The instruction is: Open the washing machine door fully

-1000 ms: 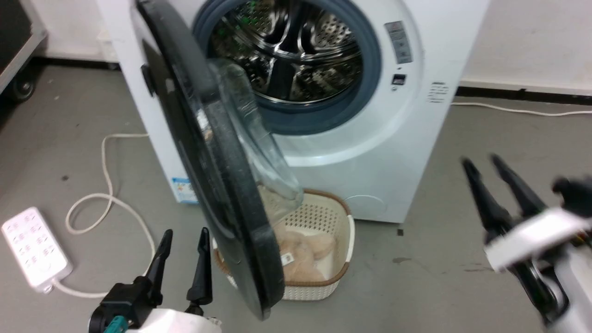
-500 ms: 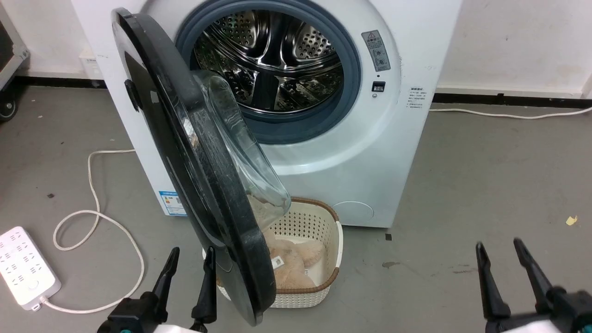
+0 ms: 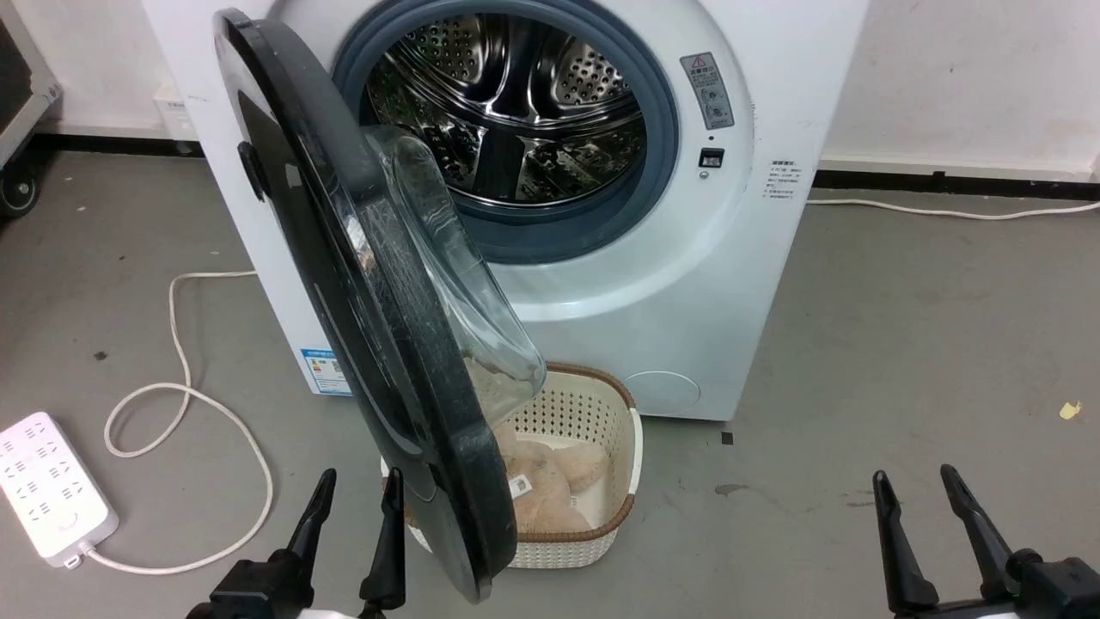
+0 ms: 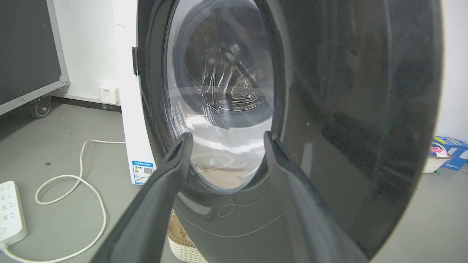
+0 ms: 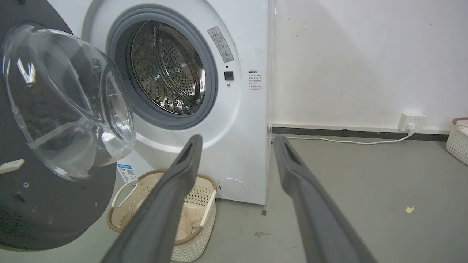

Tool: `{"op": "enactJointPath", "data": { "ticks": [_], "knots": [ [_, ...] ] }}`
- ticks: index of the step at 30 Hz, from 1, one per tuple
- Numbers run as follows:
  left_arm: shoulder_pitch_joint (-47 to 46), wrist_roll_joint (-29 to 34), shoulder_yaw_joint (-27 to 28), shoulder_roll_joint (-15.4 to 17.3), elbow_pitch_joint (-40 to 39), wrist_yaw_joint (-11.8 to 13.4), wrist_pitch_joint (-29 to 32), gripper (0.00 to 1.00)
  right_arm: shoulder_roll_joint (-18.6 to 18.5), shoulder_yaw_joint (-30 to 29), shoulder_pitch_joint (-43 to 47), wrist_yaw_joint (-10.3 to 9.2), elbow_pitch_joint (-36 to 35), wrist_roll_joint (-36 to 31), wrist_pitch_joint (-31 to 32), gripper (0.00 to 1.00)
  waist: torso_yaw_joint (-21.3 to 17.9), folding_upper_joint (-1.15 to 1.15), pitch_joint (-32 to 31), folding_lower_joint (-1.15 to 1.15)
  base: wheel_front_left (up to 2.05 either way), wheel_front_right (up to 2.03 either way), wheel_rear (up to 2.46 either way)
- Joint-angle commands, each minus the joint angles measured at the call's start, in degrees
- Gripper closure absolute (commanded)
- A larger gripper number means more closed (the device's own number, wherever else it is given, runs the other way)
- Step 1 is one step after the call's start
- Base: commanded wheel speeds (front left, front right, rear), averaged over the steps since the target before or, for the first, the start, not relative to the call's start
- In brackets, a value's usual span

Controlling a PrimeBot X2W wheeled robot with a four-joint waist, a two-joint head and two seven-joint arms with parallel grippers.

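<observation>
Beside washing machine door (image 3: 344, 258), left pincer (image 3: 362, 474) wide, right pincer (image 3: 913, 474) wide, wall socket (image 5: 412, 119) beyond

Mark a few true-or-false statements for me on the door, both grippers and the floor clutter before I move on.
1. The washing machine door stands swung out from the washing machine, with the drum opening exposed. True.
2. The left gripper is clamped on the door's rim. False: its fingers are apart with nothing between them, facing the door's outer side.
3. The right gripper is open and holds nothing. True.
4. The basket on the floor is empty. False: something tan and soft-looking lies in it.
5. The power strip lies on the floor at the machine's right. False: it lies at the left of the head view.
</observation>
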Motion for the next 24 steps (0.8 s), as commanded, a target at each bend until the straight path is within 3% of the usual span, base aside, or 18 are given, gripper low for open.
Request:
{"op": "enactJointPath", "data": {
  "ticks": [1, 5, 9, 11, 17, 24],
  "knots": [
    [0.3, 0.3, 0.1, 0.0, -0.3, 0.0, -0.3, 1.0, 0.3, 0.1, 0.2, 0.01, 0.2, 0.3, -0.4, 0.0, 0.1, 0.0, 0.0, 0.0, 0.0, 0.0, 0.0],
    [-0.4, 0.2, 0.5, -0.1, -2.4, -0.2, -0.3, 1.0, 0.3, -0.1, 0.0, 0.01, 0.1, 0.1, -0.4, 0.0, 0.2, 0.0, 0.0, 0.0, 0.0, 0.0, 0.0],
    [-1.3, -1.8, 3.1, -0.1, -7.5, 1.6, -0.3, 1.0, 0.3, -0.4, -0.2, 0.01, 0.0, 0.1, -0.4, 0.0, 0.5, 0.0, -0.1, 0.0, 0.0, 0.0, 0.0],
    [-2.5, -5.2, 4.2, -0.1, -11.0, 2.4, -0.3, 1.0, 0.3, -0.4, -0.3, 0.01, -0.1, 0.0, -0.4, 0.0, 0.5, 0.0, -0.2, 0.0, 0.0, 0.0, 0.0],
    [-8.8, -6.1, 6.8, -0.1, -23.4, 3.7, -0.3, 1.0, 0.3, -0.9, -0.6, 0.01, -0.1, -0.5, -0.4, 0.0, 0.7, 0.0, -0.6, 0.0, 0.0, 0.0, 0.0],
    [-15.6, -4.6, 3.4, 0.1, -33.8, 4.0, 1.3, 1.0, 0.3, -0.4, -0.9, 0.01, 0.2, -0.3, -0.4, 0.0, 0.3, 0.0, -0.9, 0.0, 0.0, 0.0, 0.0]
  ]
}}
